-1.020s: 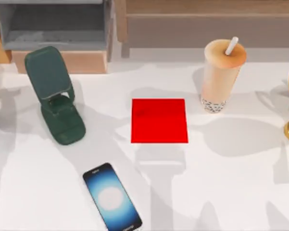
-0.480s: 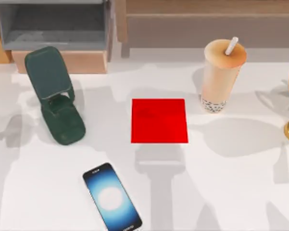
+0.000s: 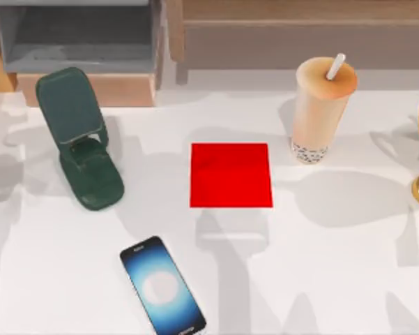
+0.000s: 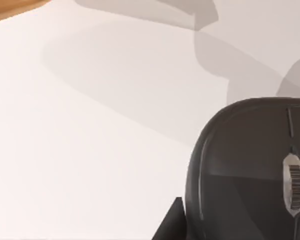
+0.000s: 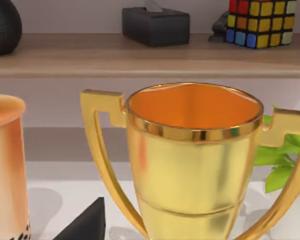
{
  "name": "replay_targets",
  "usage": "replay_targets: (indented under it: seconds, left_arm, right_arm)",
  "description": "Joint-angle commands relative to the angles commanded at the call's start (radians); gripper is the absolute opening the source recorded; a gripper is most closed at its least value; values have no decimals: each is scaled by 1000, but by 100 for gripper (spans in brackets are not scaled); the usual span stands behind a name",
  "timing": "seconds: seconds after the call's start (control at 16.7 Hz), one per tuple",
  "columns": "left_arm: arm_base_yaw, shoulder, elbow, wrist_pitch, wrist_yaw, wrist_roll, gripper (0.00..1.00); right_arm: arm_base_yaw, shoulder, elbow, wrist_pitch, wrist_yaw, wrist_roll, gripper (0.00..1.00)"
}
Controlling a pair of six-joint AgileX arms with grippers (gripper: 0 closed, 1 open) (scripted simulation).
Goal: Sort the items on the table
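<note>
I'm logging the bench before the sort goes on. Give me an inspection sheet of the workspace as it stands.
Surface: white table, shadowed in patches.
Job's things: smartphone flat near the front edge, screen lit; bubble tea cup upright right of the red mat; mouse close under the left wrist camera.
Clutter: green phone stand at left; gold trophy at the right edge.
Grippers: left gripper, dark finger tip beside the mouse; right gripper, dark finger tip before the trophy.
Cables: nothing seen.
Surroundings: shelf with a tissue box, colour cube.

Home or office desk: wooden shelf (image 5: 150, 55), tissue box (image 5: 155, 26), puzzle cube (image 5: 259, 22).
</note>
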Motion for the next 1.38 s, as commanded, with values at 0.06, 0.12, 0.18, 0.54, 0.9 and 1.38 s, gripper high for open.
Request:
replay_targets:
  seconds: [0.06, 0.12, 0.18, 0.54, 0.9, 1.38]
  left_arm:
    - [-4, -3, -4, -1, 0, 3, 0]
    - [-6, -4, -2, -2, 0, 3, 0]
    - [-17, -10, 10, -7, 1, 7, 0]
    - [-258, -60, 277, -65, 1, -33, 0]
    - [-638, 134, 544, -114, -12, -334, 0]
    - [-909, 483, 586, -107, -3, -669, 0]
  right_arm:
    - [0, 0, 0, 0, 0, 0, 100]
    - [0, 0, 0, 0, 0, 0, 100]
    - [0, 0, 0, 0, 0, 0, 100]
    - [0, 0, 0, 0, 0, 0, 100]
    - [0, 0, 0, 0, 0, 0, 100]
    - [0, 0, 0, 0, 0, 0, 100]
